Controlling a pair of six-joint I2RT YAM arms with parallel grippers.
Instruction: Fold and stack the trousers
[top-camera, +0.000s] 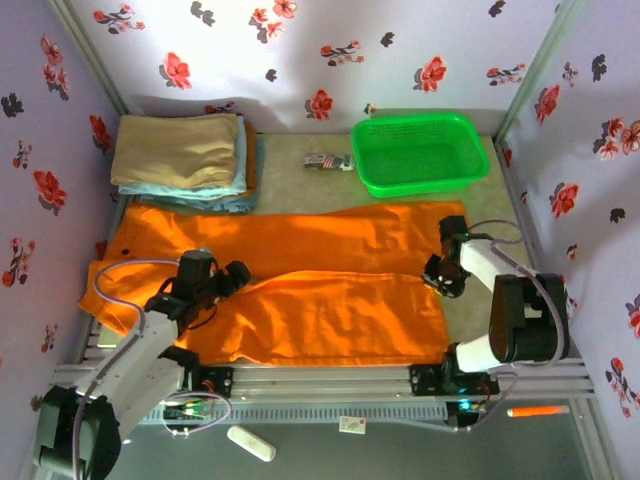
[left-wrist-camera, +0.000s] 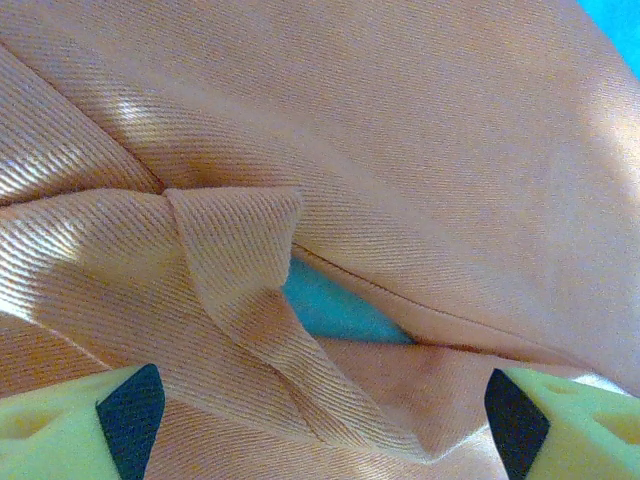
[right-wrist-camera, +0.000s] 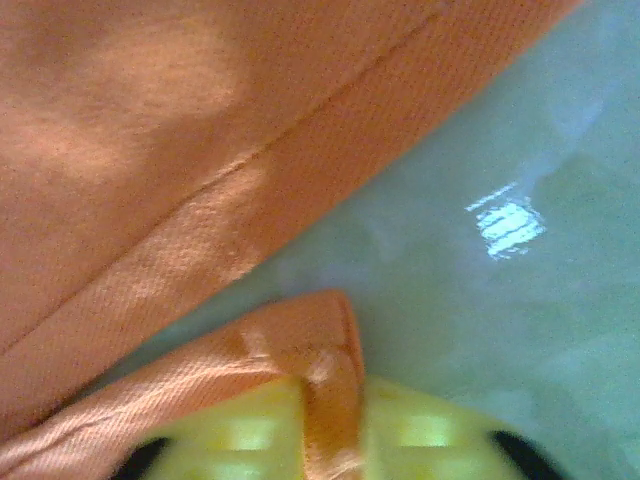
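Observation:
The bright orange trousers (top-camera: 320, 270) lie spread flat across the table, waist at the left and both long legs running to the right. My left gripper (top-camera: 238, 274) hovers low over the crotch where the legs part. In the left wrist view it (left-wrist-camera: 320, 435) is open, its yellow fingers (left-wrist-camera: 60, 430) far apart, with a raised fold of the trousers (left-wrist-camera: 240, 270) between them and a sliver of blue surface showing. My right gripper (top-camera: 438, 277) is at the near leg's hem. In the right wrist view it (right-wrist-camera: 335, 440) is shut on a pinched corner of the hem (right-wrist-camera: 310, 340).
A green basket (top-camera: 420, 152) stands at the back right. A tan folded cloth (top-camera: 178, 148) lies on a light blue folded cloth (top-camera: 215, 198) at the back left. A small packet (top-camera: 327, 162) lies between them. Bare table (top-camera: 475, 305) shows right of the legs.

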